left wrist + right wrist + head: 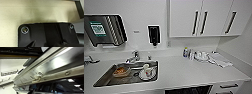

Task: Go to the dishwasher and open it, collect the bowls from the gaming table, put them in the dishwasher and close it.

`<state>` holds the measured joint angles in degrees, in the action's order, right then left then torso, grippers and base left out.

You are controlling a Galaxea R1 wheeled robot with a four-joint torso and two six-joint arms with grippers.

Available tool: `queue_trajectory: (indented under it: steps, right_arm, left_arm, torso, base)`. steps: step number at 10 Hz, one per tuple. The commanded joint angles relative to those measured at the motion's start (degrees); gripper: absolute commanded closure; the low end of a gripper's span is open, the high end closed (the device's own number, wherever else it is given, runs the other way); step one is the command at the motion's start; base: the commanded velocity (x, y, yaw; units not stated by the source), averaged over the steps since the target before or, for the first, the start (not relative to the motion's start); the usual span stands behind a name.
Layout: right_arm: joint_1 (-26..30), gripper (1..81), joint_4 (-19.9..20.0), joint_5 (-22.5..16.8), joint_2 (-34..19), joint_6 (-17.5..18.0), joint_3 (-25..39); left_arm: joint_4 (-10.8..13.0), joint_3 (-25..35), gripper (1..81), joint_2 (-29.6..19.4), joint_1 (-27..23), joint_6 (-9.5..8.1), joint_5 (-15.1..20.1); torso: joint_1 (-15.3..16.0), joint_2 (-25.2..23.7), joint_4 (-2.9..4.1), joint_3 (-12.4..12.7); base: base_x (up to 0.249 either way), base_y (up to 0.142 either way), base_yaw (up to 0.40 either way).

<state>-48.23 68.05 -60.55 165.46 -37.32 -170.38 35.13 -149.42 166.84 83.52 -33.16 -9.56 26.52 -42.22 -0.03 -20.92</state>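
The dishwasher (189, 90) shows as a dark opening under the counter's front edge, right of the sink. In the right wrist view its stainless-steel door (52, 65) runs across very close, with a small metal latch (36, 78) on its inner edge. Dark wire racks (18, 50) show beyond the door, so the door stands away from the cabinet. My right arm is close against this door. In the left wrist view my left arm hangs over a beige speckled floor (25, 13). The bowls and the gaming table are out of view.
A steel sink (104, 80) holds several dishes, with a tap (134, 58) behind it. On the white counter (184, 72), bottles and a cloth lie at the back right. White wall cabinets (204, 17) hang above. A white drawer (229, 87) sits right of the dishwasher.
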Motion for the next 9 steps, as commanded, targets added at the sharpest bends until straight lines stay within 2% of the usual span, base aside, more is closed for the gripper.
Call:
queue_trajectory:
  steps: [1, 2, 3, 5, 6, 8, 9]
  right_arm:
    - [22.15, 1.0, 19.41, -2.55, 2.7, -1.99, 3.04]
    - [22.68, 1.0, 19.32, -2.64, 3.14, -1.53, 3.31]
    - [19.99, 1.0, 17.82, -2.64, 2.79, -1.53, 2.96]
    - [14.97, 1.0, 15.28, -2.9, -1.83, -1.7, 2.69]
    - [10.92, 1.0, 12.66, -6.4, -4.92, -1.62, 2.7]
    - [2.24, 1.0, 10.01, -5.99, -7.49, -2.32, -0.46]
    - [-0.76, 1.0, 7.28, -4.75, -8.01, -4.95, -2.66]
  left_arm:
    - [-0.06, 0.09, 1.0, -0.54, -2.26, -0.06, 1.74]
    - [-0.15, 0.09, 1.0, -0.54, -2.17, -0.06, 1.74]
    - [-0.5, 0.09, 1.0, -0.71, -2.17, -0.06, 1.74]
    - [-0.77, 0.09, 1.0, -0.8, -2.17, -0.06, 1.74]
    - [-0.77, 0.09, 1.0, -0.71, -2.17, -0.06, 1.74]
    - [-0.5, 0.09, 1.0, -0.54, -2.17, 0.02, 1.74]
    - [-0.42, 0.09, 1.0, -0.19, -2.17, 0.02, 1.74]
  torso:
    - [0.0, 0.0, 0.0, 0.0]
    - [0.0, 0.0, 0.0, -0.02]
    - [0.0, 0.0, 0.0, -0.02]
    - [0.0, 0.0, 0.0, -0.07]
    - [0.0, 0.0, 0.0, -0.07]
    - [0.0, 0.0, 0.0, -0.07]
    - [0.0, 0.0, 0.0, -0.07]
  base:
    - [0.0, 0.0, 0.0]
    - [0.0, 0.0, 0.0]
    - [0.0, 0.0, 0.0]
    - [0.0, 0.0, 0.0]
    - [0.0, 0.0, 0.0]
    - [0.0, 0.0, 0.0]
    - [0.0, 0.0, 0.0]
